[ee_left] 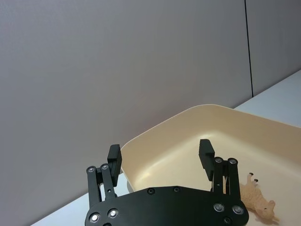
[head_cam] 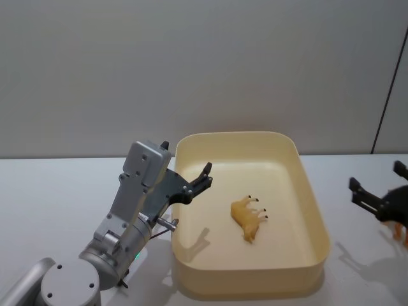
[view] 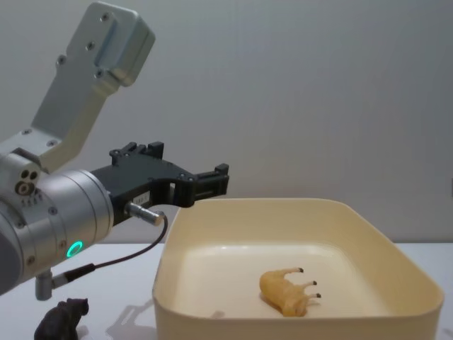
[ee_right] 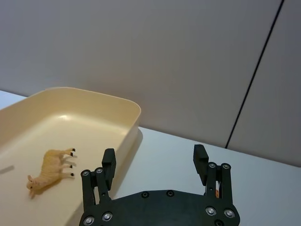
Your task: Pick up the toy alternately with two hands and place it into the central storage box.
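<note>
**Box** (head_cam: 255,284): cream-yellow tub at the centre of the table (head_cam: 51,191), with smooth sloping walls.

**Tan toy** (head_cam: 248,218): a small animal figure lying on its side on the box floor, right of centre. Already stowed.

**Dark toy** (view: 62,320): a small animal figure on the table at the near left, outside the box and below the left arm. Not yet stowed.

**Orange toy** (head_cam: 400,233): at the far right edge of the table, mostly hidden under the right end effector. Its species and pose cannot be told.

**Left end effector** (ee_left: 160,151): spread wide and empty, raised over the box's left rim.

**Right end effector** (ee_right: 154,159): spread wide and empty, right of the box and above the orange toy.

**Handling (judged):**
- The figures look like moulded plastic, so they are probably light, stiff and somewhat slick, and not fragile.
- The legs are thin and poor to grip.
- Take hold across the trunk, flank to flank, with the fingers straddling the body.
- A light figure may skid or tip if one finger touches first, so centre over it before closing.
</note>
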